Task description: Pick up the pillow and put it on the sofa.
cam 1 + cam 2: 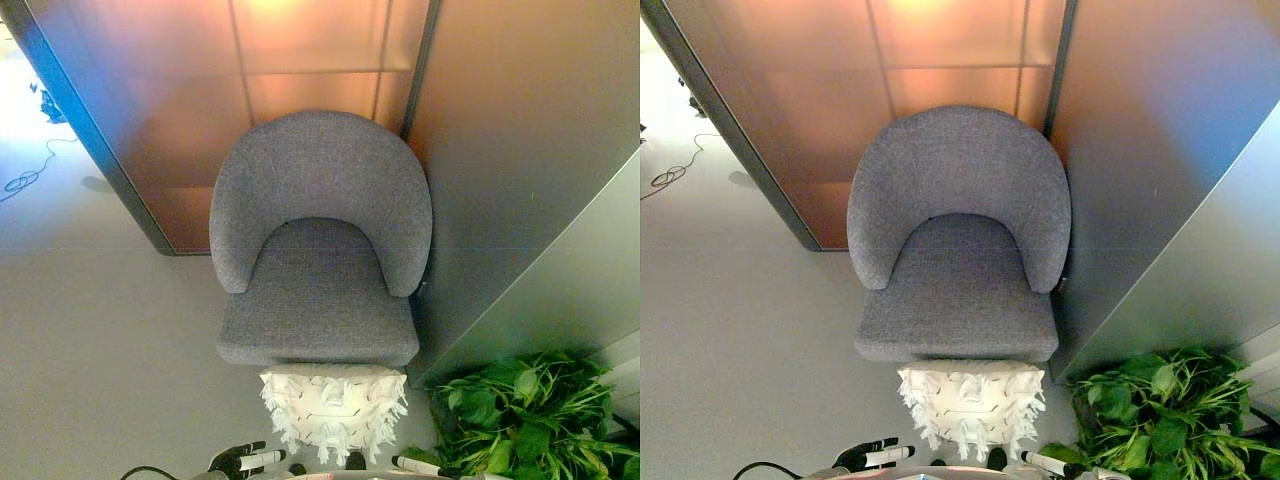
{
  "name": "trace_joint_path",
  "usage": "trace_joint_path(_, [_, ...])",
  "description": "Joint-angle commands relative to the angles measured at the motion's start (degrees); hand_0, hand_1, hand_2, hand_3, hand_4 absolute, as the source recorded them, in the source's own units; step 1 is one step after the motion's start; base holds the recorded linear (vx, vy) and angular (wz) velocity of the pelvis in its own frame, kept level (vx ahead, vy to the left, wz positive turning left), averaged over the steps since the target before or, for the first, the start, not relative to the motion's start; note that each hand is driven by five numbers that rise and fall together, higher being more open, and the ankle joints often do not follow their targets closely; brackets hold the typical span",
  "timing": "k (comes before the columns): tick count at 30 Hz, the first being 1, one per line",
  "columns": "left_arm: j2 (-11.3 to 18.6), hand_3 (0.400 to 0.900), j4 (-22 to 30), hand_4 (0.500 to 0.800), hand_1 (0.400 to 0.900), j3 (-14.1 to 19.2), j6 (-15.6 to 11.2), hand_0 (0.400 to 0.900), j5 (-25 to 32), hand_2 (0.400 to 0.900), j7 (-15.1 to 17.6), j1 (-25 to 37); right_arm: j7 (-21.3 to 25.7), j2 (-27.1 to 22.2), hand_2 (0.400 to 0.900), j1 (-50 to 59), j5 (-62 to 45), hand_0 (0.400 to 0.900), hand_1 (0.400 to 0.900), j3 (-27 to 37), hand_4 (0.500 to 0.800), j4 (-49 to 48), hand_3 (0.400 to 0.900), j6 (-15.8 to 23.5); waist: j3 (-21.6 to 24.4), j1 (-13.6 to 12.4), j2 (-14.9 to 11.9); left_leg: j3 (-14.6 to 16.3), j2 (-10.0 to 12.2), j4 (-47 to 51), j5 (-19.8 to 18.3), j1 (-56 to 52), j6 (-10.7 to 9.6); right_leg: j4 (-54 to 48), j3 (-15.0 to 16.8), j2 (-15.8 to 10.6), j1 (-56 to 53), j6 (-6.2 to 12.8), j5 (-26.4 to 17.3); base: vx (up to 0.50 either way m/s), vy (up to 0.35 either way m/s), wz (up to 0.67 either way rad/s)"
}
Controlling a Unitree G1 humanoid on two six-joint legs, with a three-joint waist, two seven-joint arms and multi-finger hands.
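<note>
- left hand (pixel 243 460) at the bottom edge, left of the pillow; dark fingers with white covers stretched out toward the right, relaxed, holding nothing; clear of the pillow
- right hand (pixel 418 465) at the bottom edge, right of the pillow, next to the plant; only one white-covered finger shows, so can't tell whether the hand is spread or curled
- pillow (pixel 334 408) is white with fringed tufts over its face and edges; sits on the floor (pixel 100 350) directly in front of the sofa's front edge, its top edge touching or just under the seat lip; can't tell which
- pillow is roughly rectangular; long axis runs left-right, parallel to the seat front; broad face turned up toward the camera
- no readable writing, label or brand on pillow, sofa or walls
- sofa (pixel 320 270) is a grey fabric one-seater with a curved back, open side facing the robot; seat bare
- backed into a corner between an orange-lit glass panel (pixel 300 60) and a grey wall (pixel 520 150)
- green leafy plant (pixel 530 415) at lower right, near the pillow's right side, not touching it
</note>
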State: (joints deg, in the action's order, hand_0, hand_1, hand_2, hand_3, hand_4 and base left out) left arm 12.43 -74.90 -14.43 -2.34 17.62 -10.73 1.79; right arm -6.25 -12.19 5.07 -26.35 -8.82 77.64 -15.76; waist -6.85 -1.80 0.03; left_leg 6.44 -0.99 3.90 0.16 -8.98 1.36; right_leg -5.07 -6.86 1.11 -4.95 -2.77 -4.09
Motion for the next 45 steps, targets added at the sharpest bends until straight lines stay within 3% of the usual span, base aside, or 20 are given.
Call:
trace_joint_path(1, [-0.38,0.9,-1.54,0.8,0.9,1.06,-0.75,0.9,-0.41,0.9,0.67,3.67,0.47,-1.28,0.9,2.54,-0.15,0.9,0.9,-1.54,0.8,2.42,0.9,0.79,0.22,-0.37,-0.71,-4.97,-1.14,0.06,-0.63,2.64,-0.32,3.64,-0.65,-3.31,-1.11,5.49,4.46,0.0,0.0,0.0])
trace_joint_path(3, [-0.26,0.9,-1.38,0.8,0.9,1.07,-1.76,0.9,0.19,0.9,1.69,3.64,0.71,-1.39,0.9,2.52,0.18,0.9,0.9,-1.55,0.8,2.37,0.9,1.81,0.18,-0.38,-0.66,-4.99,-1.12,0.06,-0.64,2.62,-0.33,3.61,-0.68,-3.32,-1.14,5.53,4.44,0.0,0.0,0.0])
trace_joint_path(6, [-0.27,0.9,-0.87,0.8,0.9,0.94,-1.35,0.9,-0.13,0.9,2.72,3.36,2.27,-1.48,0.9,2.5,4.94,0.9,0.9,-2.09,0.8,1.29,0.9,6.9,-0.01,-0.57,-0.73,-5.08,-1.2,-0.15,-0.56,2.9,-0.37,3.71,-0.83,-3.45,-0.98,5.66,4.37,0.01,-0.001,0.03])
trace_joint_path(9, [-0.36,0.9,-0.15,0.8,0.9,0.43,-2.43,0.9,-0.5,0.9,4.29,3.19,6.61,-1.93,0.9,2.97,14.61,0.9,0.9,-4.83,0.8,-1.38,0.9,14.38,-0.53,-0.83,-0.87,-5.21,-1.34,-0.34,-0.52,3.36,-0.28,3.77,-0.96,-3.57,-0.66,5.68,4.25,0.01,-0.006,0.06])
trace_joint_path(11, [-0.36,0.9,0.29,0.8,0.9,0.2,-2.57,0.9,-0.49,0.9,4.74,3.1,8.47,-2.2,0.9,3.23,17.88,0.9,0.9,-6.26,0.8,-2.88,0.9,16.61,-0.85,-0.93,-0.93,-5.25,-1.39,-0.55,-0.54,3.67,-0.27,3.82,-1.03,-3.68,-0.46,5.73,4.16,0.0,-0.008,0.09])
trace_joint_path(15, [0.45,0.9,2.27,0.8,0.9,-1.08,-2.28,0.9,-0.2,0.9,5.82,2.94,16.77,-4.06,0.9,4.52,28.78,0.9,0.9,-11.49,0.8,-10.64,0.9,21.89,-2.8,-1.4,-1.36,-5.26,-1.78,-2.0,-0.75,5.81,-0.02,4.37,-1.15,-4.16,1.23,5.9,3.8,-0.01,-0.025,0.13])
trace_joint_path(22, [3.17,0.9,4.45,0.8,0.9,-2.85,-3.04,0.9,3.2,0.9,6.35,5.8,27.66,-8.36,0.9,10.59,41.61,0.9,0.9,-16.66,0.8,-18.46,0.9,21.72,-9.78,-2.18,-1.83,-4.26,-2.32,-6.77,-1.28,13.08,0.68,7.89,-1.28,-4.81,7.76,5.82,3.75,-0.1,-0.047,0.12])
trace_joint_path(26, [5.11,0.9,6.13,0.8,0.9,-3.46,-4.53,0.9,6.66,0.9,6.15,8.48,33.84,-11.28,0.9,17.83,45.57,0.9,0.9,-19.14,0.8,-24.91,0.9,18.29,-15.74,-2.33,-1.56,-3.67,-2.11,-10.71,-0.66,20.61,0.95,12.82,-1.37,-4.79,15.57,5.71,3.53,-0.16,-0.059,0.12])
trace_joint_path(29, [6.1,0.9,7.39,0.8,0.9,-3.97,-5.31,0.9,8.28,0.9,5.92,9.49,35.17,-13.2,0.9,21.46,47.01,0.9,0.9,-20.03,0.8,-27.54,0.9,16.52,-18.04,-2.31,-1.66,-3.47,-2.21,-13.47,-0.69,24.86,1.06,15.69,-1.62,-4.75,20.03,5.62,3.6,-0.1,-0.043,0.1])
trace_joint_path(36, [7.09,0.9,12.74,0.8,0.9,-6.09,-10.06,0.9,11.04,0.9,4.31,10.49,36.23,-17.94,0.9,27.88,45.5,0.9,0.9,-20.14,0.8,-32.88,0.9,14.93,-22.93,-2.43,-0.92,-3.64,-2.89,-19.36,-0.81,34.84,0.98,21.53,-1.97,-4.93,29.98,5.12,4.04,-0.08,-0.001,0.11])
trace_joint_path(45, [7.54,0.9,21.77,0.8,0.9,-8.32,-10.8,0.9,16.3,0.9,4.63,9.4,36.08,-24.15,0.9,33.49,41.82,0.9,0.9,-19.83,0.8,-33.7,0.9,13.9,-22.94,-2.88,1.69,-4.65,-4.02,-25.9,-1.3,48.67,1.63,27.69,-2.23,-5.63,44.59,4.18,4.0,-0.04,0.021,0.14])
